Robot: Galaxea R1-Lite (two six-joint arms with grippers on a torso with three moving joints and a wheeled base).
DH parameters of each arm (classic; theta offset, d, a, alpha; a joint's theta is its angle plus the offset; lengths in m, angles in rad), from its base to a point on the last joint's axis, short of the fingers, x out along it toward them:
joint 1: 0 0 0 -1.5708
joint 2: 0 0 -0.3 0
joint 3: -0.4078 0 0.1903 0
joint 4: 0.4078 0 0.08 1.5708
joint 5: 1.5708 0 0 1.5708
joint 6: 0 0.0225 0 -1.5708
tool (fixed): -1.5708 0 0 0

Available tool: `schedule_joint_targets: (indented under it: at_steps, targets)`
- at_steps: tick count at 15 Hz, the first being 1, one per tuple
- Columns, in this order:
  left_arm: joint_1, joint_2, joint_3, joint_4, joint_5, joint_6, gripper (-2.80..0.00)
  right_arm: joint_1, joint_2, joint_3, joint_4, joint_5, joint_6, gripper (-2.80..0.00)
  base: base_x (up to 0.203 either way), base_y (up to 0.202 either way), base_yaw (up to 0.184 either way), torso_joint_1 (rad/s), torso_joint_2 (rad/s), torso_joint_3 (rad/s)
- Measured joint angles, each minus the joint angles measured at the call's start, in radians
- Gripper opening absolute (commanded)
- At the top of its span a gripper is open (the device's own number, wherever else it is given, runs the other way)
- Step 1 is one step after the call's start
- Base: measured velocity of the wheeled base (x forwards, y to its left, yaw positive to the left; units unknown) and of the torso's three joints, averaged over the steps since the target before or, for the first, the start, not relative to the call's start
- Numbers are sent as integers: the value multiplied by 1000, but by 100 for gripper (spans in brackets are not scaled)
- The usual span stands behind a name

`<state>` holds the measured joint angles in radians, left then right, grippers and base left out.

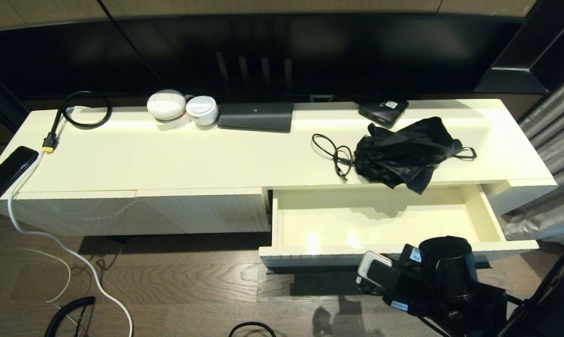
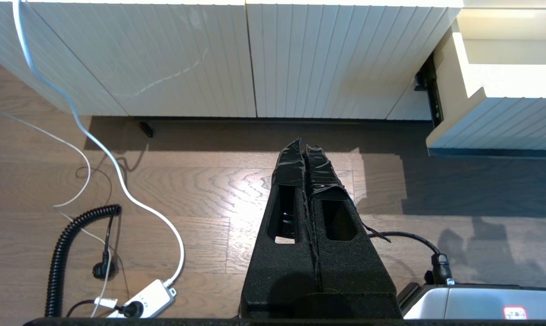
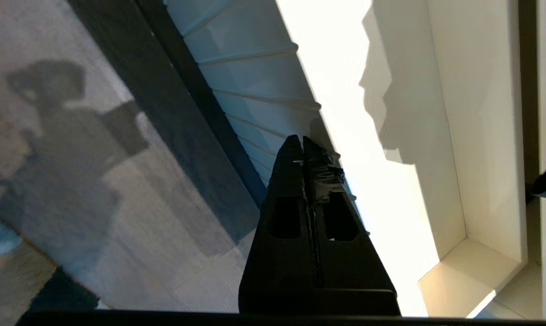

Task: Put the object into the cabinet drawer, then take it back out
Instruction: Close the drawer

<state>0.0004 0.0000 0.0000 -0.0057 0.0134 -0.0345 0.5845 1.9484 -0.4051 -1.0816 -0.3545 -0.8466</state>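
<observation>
Cabinet drawer (image 1: 380, 220) open, smooth cream inside, fluted white front.

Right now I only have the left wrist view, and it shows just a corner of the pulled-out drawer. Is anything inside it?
Observer: No. In the head view the cabinet drawer is open wide and its cream inside is bare.
Operator: Then where could the object be?
Observer: A crumpled black bag lies on the cabinet top, right above the drawer, with one corner hanging over the front edge.
Operator: And the right arm?
Observer: The right end effector is shut and empty, its tips by the drawer's fluted front.
</observation>
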Motion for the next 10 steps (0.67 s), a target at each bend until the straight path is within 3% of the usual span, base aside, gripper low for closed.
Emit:
schedule_joint_targets:
  at_steps: [10]
  targets:
    - [0, 0, 0, 0, 0, -1, -280, -20, 102, -88, -166, -23, -2, -280, 0, 0, 0, 0, 0, 0]
